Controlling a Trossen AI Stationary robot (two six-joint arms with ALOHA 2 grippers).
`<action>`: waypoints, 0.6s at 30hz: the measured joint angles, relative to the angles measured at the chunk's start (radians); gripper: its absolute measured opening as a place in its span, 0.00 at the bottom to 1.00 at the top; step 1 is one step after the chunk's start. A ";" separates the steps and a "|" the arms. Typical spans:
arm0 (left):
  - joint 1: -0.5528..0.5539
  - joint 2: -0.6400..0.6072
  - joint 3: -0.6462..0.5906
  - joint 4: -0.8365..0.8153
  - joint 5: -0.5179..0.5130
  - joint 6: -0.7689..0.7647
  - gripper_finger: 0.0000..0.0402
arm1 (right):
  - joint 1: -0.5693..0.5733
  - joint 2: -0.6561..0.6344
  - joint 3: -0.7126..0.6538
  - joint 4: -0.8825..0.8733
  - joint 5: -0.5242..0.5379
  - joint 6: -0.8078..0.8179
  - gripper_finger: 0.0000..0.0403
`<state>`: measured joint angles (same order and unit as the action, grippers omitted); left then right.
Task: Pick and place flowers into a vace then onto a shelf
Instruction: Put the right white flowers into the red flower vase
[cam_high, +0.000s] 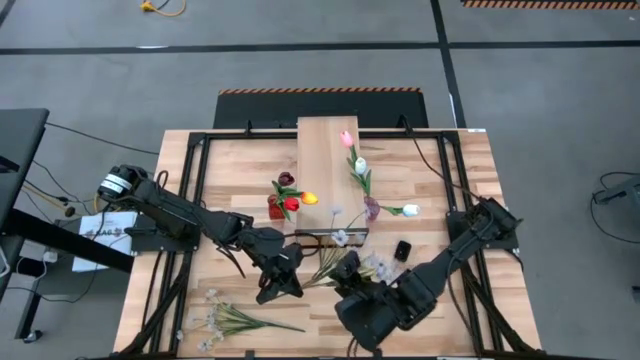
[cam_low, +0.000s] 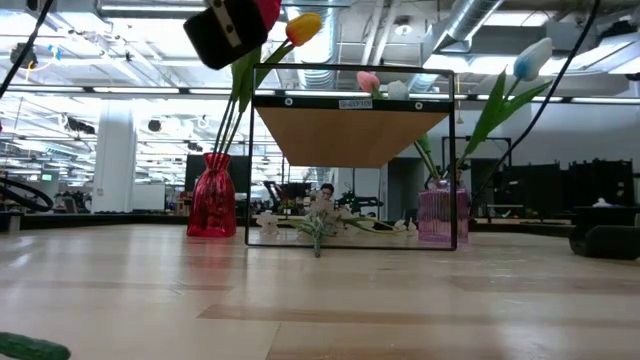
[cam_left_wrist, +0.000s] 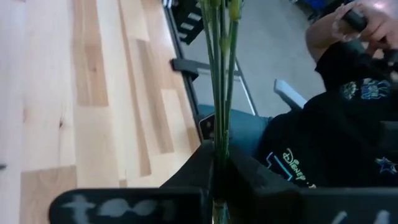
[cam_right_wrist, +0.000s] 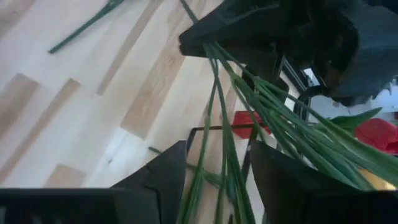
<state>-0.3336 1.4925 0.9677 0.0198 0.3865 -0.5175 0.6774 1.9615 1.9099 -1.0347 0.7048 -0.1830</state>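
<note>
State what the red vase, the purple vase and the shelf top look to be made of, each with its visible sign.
Red vase: likely glass, glossy and translucent. Purple vase: probably ribbed glass or clear plastic, light showing through. Shelf top: light wood, matte, visible grain.

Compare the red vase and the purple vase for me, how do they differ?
The red vase is solid red and flares wide at its base; the purple vase is a see-through, straight-sided cylinder. The red vase stands left of the shelf in the low view, the purple vase right. Both stand upright holding tulips.
</note>
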 joint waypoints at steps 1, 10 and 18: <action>0.000 0.000 0.000 -0.010 -0.002 0.000 0.01 | 0.007 -0.004 0.000 -0.009 0.001 0.019 0.44; 0.000 -0.002 0.000 -0.067 -0.007 -0.002 0.01 | 0.077 -0.019 0.011 -0.078 0.005 0.147 0.40; -0.003 -0.003 0.000 -0.136 -0.073 -0.003 0.01 | 0.163 -0.019 0.077 -0.095 0.005 0.207 0.35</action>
<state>-0.3367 1.4899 0.9680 -0.1159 0.3140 -0.5205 0.8402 1.9424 1.9871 -1.1298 0.7096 0.0245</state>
